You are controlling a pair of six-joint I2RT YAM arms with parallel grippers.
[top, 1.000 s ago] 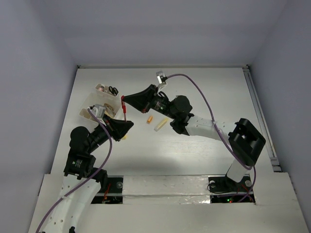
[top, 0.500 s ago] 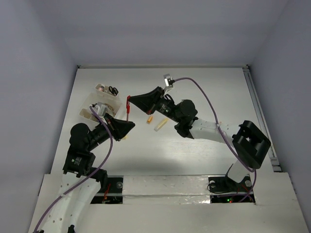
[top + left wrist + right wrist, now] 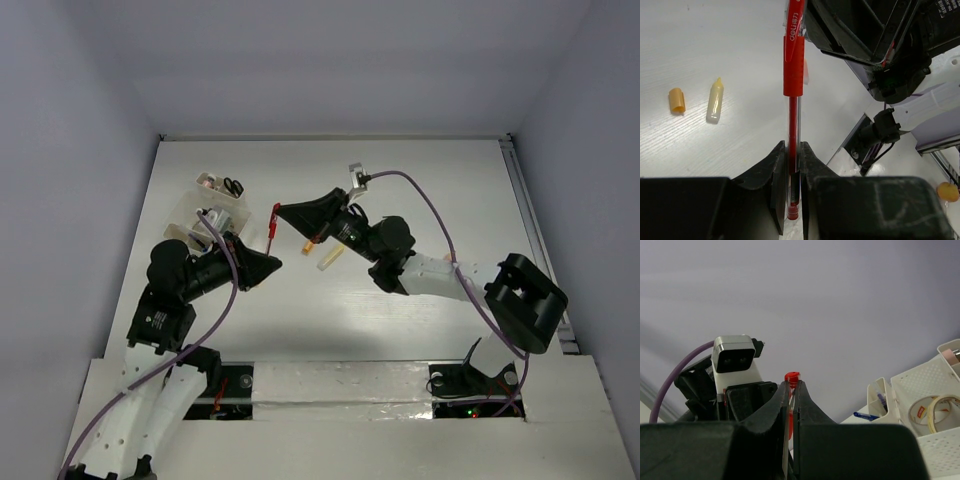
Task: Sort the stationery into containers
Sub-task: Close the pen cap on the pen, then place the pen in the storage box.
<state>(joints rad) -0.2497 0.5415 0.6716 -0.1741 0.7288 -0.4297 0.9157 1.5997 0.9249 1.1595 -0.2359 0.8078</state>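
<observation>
Left fingers (image 3: 776,172) are clenched on one end of the red pen (image 3: 793,75), and right fingers (image 3: 776,407) are clenched on the other, holding it off the desk (image 3: 715,45). The left wrist view and the top external view show an orange cap (image 3: 676,99) and a pale tube (image 3: 715,101). Only the right wrist view shows tape rolls (image 3: 940,405) inside the perforated white box (image 3: 912,377).

Pen carried rightward
The red pen (image 3: 275,227), pinched between left claw (image 3: 275,261) and right claw (image 3: 281,211), has shifted right, farther from the containers (image 3: 192,212).
</observation>
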